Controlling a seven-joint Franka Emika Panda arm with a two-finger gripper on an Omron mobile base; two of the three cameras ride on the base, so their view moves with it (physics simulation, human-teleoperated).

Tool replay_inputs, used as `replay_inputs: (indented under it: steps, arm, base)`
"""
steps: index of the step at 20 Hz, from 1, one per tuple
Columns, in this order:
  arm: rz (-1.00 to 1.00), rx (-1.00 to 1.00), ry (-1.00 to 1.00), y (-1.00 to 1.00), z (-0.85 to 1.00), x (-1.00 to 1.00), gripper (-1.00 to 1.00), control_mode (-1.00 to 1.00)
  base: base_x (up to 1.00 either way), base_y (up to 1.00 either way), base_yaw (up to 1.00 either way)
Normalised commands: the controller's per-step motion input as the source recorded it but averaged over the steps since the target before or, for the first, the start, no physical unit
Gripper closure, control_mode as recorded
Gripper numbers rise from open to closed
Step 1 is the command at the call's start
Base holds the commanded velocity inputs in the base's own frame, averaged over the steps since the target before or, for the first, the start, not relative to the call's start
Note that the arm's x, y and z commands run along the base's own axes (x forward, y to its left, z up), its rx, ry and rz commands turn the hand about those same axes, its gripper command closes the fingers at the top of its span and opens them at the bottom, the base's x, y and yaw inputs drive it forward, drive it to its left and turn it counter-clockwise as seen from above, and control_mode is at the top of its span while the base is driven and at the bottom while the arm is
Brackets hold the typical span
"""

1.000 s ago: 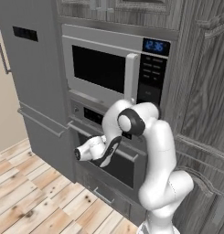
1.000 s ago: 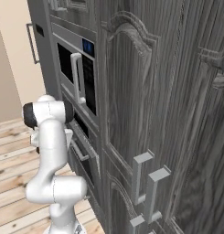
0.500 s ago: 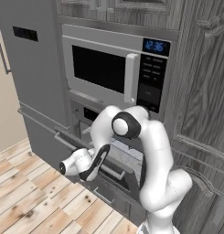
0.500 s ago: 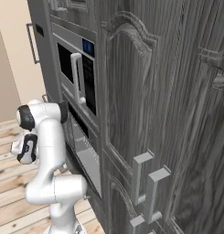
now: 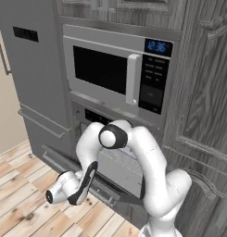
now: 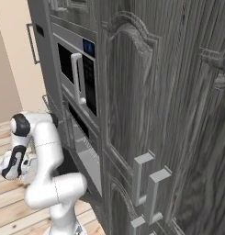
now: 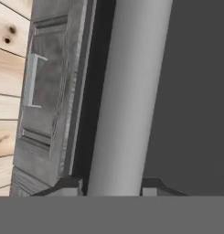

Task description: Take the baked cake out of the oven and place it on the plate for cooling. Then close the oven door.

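Observation:
The oven [image 5: 102,118] sits under the microwave [image 5: 105,69]. Its oven door [image 5: 118,167] hangs partly open, tilted outward from the top. My gripper [image 5: 91,184] is low at the door's left front, shut on the long bar handle [image 7: 127,91]. In the hand view the handle runs between my two fingertips [image 7: 67,185], with the gripper [image 7: 111,186] around it and the door panel [image 7: 195,91] behind. From the right side, the gripper [image 6: 13,165] holds out in front of the leaning oven door [image 6: 88,158]. The cake and the plate are out of view.
A grey refrigerator [image 5: 36,83] stands left of the oven. Dark wood cabinets [image 6: 155,114] with bar handles fill the right. A lower drawer front [image 7: 45,91] sits below the door, above the wooden floor [image 5: 22,185].
The oven door has swung from shut to partly open. My hand has moved down and outward with the handle, towards the floor.

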Motion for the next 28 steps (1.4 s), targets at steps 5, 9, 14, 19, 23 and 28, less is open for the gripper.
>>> replay_inputs:
  steps: [5,9,14,19,23,28]
  arm:
    - [0.02,0.0,0.03,0.46,-0.38,-0.71,-1.0,-1.0]
    - [0.01,0.08,0.0,0.02,0.05,-0.92,-1.0,-1.0]
    - [0.0,0.16,0.0,0.0,0.77,-0.93,-1.0,-1.0]
    - [0.0,0.22,0.0,0.0,1.0,-0.72,-1.0,-1.0]
    - [0.0,0.22,0.0,-0.05,1.0,-0.22,-1.0,-1.0]
    - [0.0,0.21,0.0,-0.14,0.94,0.0,-1.0,-1.0]
  base:
    - [0.0,0.0,0.0]
    - [0.0,0.0,0.0]
    - [0.0,0.0,0.0]
    - [0.0,0.0,0.0]
    - [0.0,0.0,0.0]
    - [0.0,0.0,0.0]
